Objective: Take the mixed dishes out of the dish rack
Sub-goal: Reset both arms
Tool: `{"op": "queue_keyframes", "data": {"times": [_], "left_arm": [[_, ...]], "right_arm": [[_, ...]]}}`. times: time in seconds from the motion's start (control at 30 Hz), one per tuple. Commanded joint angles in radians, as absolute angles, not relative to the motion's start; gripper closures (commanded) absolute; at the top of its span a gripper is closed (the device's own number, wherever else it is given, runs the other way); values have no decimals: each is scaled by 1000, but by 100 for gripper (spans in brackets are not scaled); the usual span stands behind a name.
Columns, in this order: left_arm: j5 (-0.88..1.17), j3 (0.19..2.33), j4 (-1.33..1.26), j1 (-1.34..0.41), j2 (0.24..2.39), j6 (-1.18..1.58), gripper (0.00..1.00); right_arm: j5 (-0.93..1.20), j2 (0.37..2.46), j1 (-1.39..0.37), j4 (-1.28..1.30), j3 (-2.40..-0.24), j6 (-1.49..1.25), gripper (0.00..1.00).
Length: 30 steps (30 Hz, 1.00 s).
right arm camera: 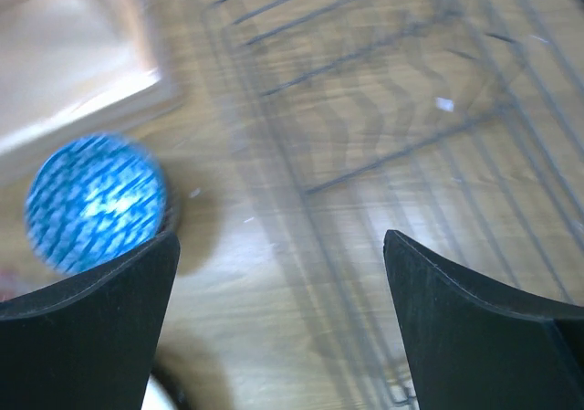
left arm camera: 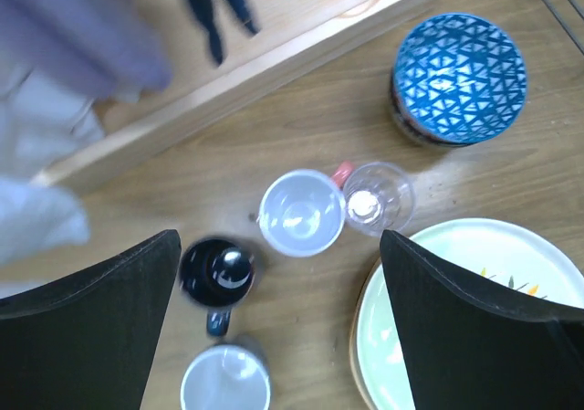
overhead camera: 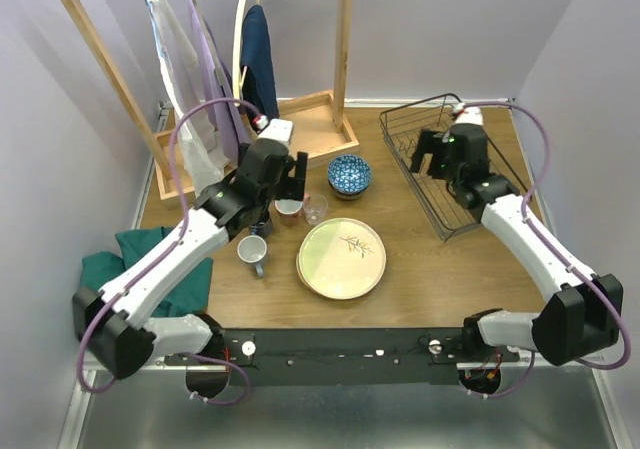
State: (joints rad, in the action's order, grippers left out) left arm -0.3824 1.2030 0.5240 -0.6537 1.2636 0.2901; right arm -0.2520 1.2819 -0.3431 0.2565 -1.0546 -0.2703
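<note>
Now, left gripper (left arm camera: 278, 246): spread wide, hovering above white mug (left arm camera: 301, 214) and clear glass (left arm camera: 377, 198) on table (overhead camera: 430, 269).
Plate (overhead camera: 342, 257): flat, beside glass.
Blue bowl (overhead camera: 349, 174): between grippers.
Right gripper (right arm camera: 280, 246): spread, above dish rack (overhead camera: 452, 207), left part.

The mugs (left arm camera: 301, 214), clear glass (left arm camera: 376, 198) and blue bowl (overhead camera: 349, 174) crowd the middle, with the cream plate (overhead camera: 342, 258) just nearer. An open strip of table (overhead camera: 425, 274) runs between the plate and the dish rack (overhead camera: 405, 151) at the right. The clothes rack (overhead camera: 322, 109) and hanging garments (overhead camera: 185, 64) block the far left.
</note>
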Motion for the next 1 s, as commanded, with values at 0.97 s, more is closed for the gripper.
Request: {"op": "queue_keyframes", "data": {"times": [0.97], "left_arm": [[-749, 951, 908, -595, 32, 537, 1]], "right_arm": [[-577, 407, -201, 506, -802, -347, 0]]}}
